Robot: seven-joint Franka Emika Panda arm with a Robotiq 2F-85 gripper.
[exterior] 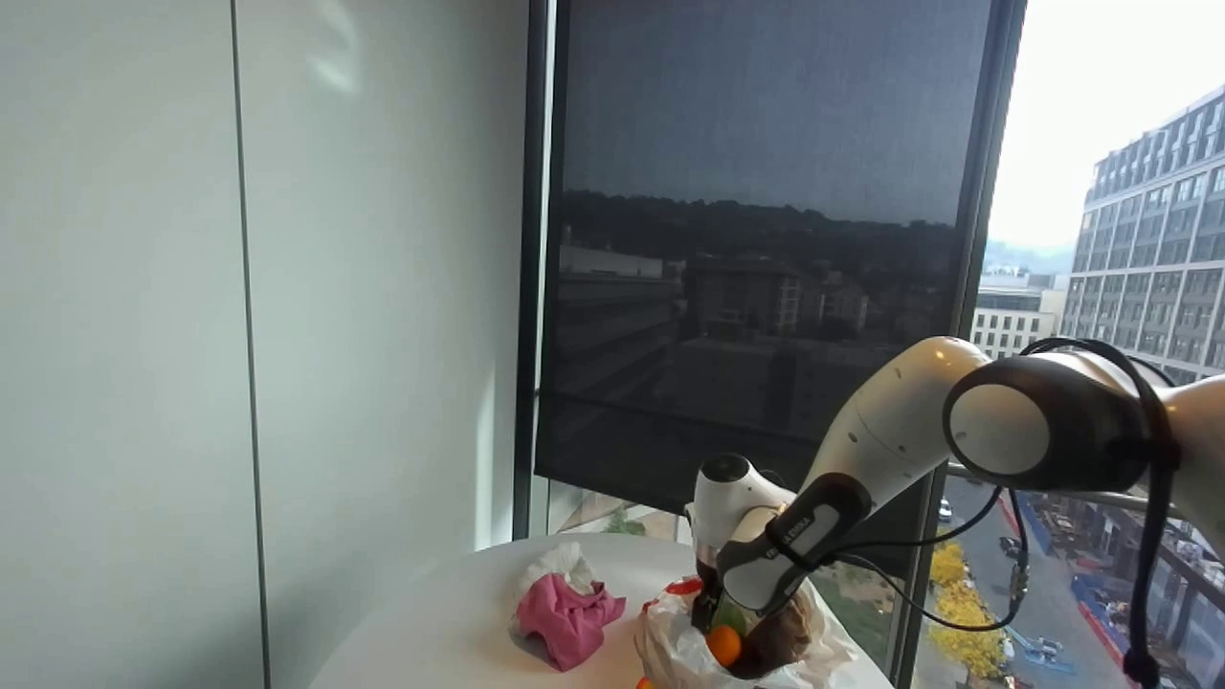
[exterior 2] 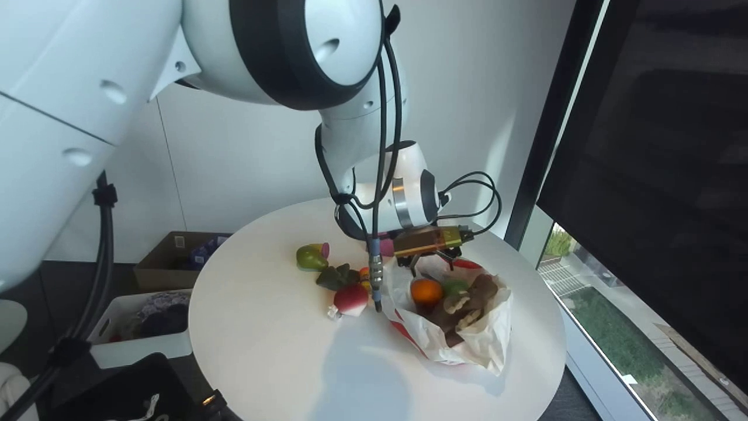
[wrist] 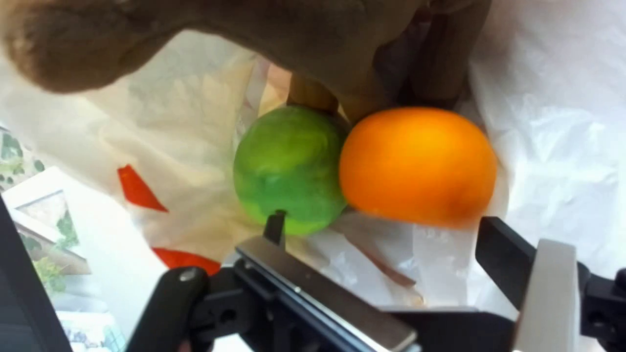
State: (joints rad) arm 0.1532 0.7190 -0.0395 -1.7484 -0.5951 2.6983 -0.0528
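My gripper (wrist: pixel 386 234) is open over a white plastic bag (wrist: pixel 557 146) with red marks, with nothing between the fingers. In the wrist view the left fingertip overlaps the lower edge of a round green fruit (wrist: pixel 291 166); I cannot tell if they touch. The right fingertip is just below an orange fruit (wrist: pixel 418 166), beside the green one. A lumpy brown root-like thing (wrist: pixel 293 34) lies above them in that view. In both exterior views the gripper (exterior 2: pixel 432 264) is at the bag's rim (exterior 2: pixel 494 351), near the orange (exterior 2: pixel 426 292) and the brown thing (exterior 2: pixel 482 292).
The bag stands on a round white table (exterior 2: pixel 263 351). Beside it lie a green pear-like fruit (exterior 2: pixel 310 258), dark green leaves (exterior 2: pixel 338 278) and a red-and-white radish-like thing (exterior 2: pixel 350 299). A pink crumpled cloth (exterior: pixel 567 620) lies on the table. Boxes (exterior 2: pixel 166 263) stand beyond the table's edge.
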